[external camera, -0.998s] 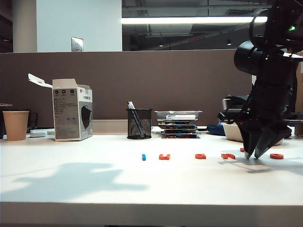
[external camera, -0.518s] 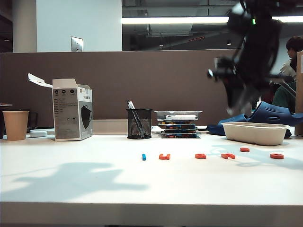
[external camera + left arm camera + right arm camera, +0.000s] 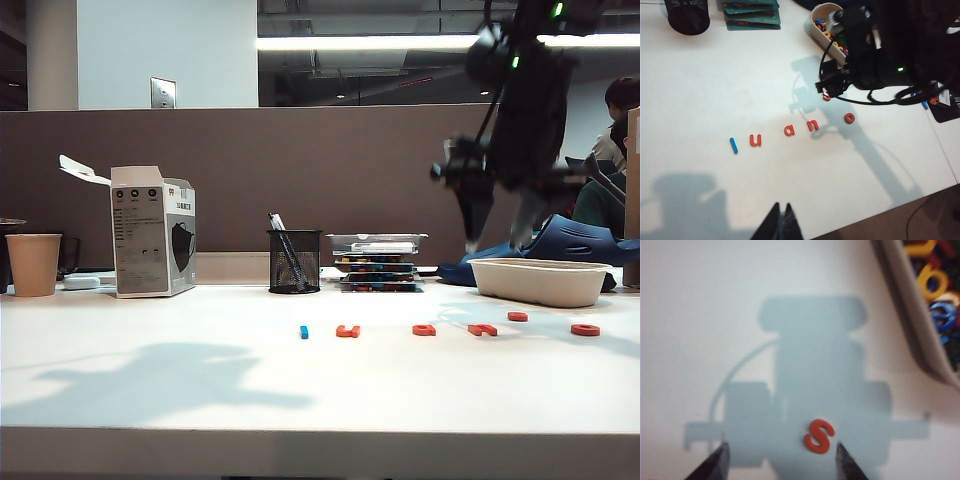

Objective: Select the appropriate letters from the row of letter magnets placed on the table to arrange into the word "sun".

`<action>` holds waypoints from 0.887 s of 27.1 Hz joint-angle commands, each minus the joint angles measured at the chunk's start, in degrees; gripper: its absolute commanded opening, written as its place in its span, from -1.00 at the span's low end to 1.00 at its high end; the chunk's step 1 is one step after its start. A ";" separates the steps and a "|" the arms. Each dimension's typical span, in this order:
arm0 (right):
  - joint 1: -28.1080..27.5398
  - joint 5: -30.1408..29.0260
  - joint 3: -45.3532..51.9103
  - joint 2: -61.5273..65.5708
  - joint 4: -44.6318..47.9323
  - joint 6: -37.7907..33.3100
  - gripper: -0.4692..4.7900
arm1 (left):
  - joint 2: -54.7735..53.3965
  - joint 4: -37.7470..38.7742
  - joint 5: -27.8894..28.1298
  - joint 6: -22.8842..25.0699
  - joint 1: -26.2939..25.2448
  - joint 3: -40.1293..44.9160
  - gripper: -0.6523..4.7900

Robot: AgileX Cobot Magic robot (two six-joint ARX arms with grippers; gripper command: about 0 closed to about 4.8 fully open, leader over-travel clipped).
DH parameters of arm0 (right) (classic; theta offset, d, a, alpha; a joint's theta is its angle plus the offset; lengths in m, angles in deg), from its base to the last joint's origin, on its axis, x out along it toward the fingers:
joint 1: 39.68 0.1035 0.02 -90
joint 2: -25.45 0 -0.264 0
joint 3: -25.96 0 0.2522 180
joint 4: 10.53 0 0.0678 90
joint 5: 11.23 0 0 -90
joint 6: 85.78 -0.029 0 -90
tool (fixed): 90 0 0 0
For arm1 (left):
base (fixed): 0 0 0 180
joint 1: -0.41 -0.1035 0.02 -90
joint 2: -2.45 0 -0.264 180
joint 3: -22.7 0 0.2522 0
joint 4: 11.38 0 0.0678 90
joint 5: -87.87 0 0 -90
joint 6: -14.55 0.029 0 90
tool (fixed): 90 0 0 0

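1. The right end effector point(image 3: 492, 243) hangs well above the counter point(image 3: 200, 370), over the right part of the letter row; in the exterior view it is blurred. In its wrist view its two fingertips point(image 3: 715, 462) stand wide apart with nothing between them, so it is open and holds nothing.
2. The orange-red letter s point(image 3: 819, 435) lies flat on the white counter below the right end effector, inside the end effector's shadow and apart from both fingertips. In the exterior view it sits just behind the line of the other letters point(image 3: 517, 316).
3. The left wrist view shows the row in order: a small blue l point(image 3: 733, 145), then orange-red u point(image 3: 755, 140), a point(image 3: 789, 131), n point(image 3: 812, 125) and o point(image 3: 849, 118), with the s partly hidden under the right arm.
4. The left end effector point(image 3: 781, 222) is held high over the counter's near edge, well apart from the letters; its dark fingertips meet in a point, closed and gripping nothing.
5. A cream tray point(image 3: 540, 283) of coloured letters stands behind the right end of the row.
6. A black mesh pen cup point(image 3: 294, 262), a stack of flat boxes point(image 3: 377, 262), a white carton point(image 3: 153, 232) and a paper cup point(image 3: 33, 264) line the back of the counter.
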 commanded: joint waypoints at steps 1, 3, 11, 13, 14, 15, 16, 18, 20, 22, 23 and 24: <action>-0.11 0.20 -0.11 3.80 1.33 -3.87 0.23 | 0.13 -0.31 -0.02 0.26 0.04 -0.15 -0.78; -0.22 0.20 -0.11 5.44 1.66 -4.39 0.23 | 0.13 -0.31 -0.02 0.26 0.04 -0.15 -0.78; -0.55 0.48 -0.20 8.76 2.64 -5.55 0.22 | 0.13 -0.24 -0.04 0.31 0.04 -0.15 -0.78; -0.55 1.36 -0.20 8.83 2.67 -5.55 0.22 | 0.13 -0.26 -0.04 0.77 0.04 -0.15 -0.78; -0.55 1.33 -0.20 8.85 2.69 -5.55 0.22 | 0.13 -0.26 -0.02 1.29 0.04 -0.15 -0.78; -0.55 1.33 -0.20 8.85 2.69 -5.55 0.22 | 0.13 -0.26 -0.02 1.51 0.04 -0.15 -0.78; -0.55 1.33 -0.20 8.85 2.67 -5.55 0.22 | 0.13 -0.26 -0.02 1.53 0.04 -0.15 -0.78; -0.55 1.31 -0.37 8.85 2.16 -5.55 0.22 | 0.13 -0.31 0.00 1.53 0.04 -0.15 -0.78; -0.52 1.29 -0.61 8.85 1.75 -5.55 0.22 | 0.13 -0.33 0.00 1.51 0.04 -0.15 -0.78; -0.52 1.29 -0.68 8.85 1.75 -5.55 0.22 | 0.13 -0.33 0.00 1.53 0.04 -0.15 -0.78; -0.55 1.29 -0.68 8.85 1.75 -5.55 0.22 | 0.13 -0.35 0.00 1.53 0.04 -0.15 -0.78; -0.55 1.29 -0.68 8.85 1.70 -5.55 0.22 | 0.13 -0.35 0.00 1.53 0.04 -0.15 -0.78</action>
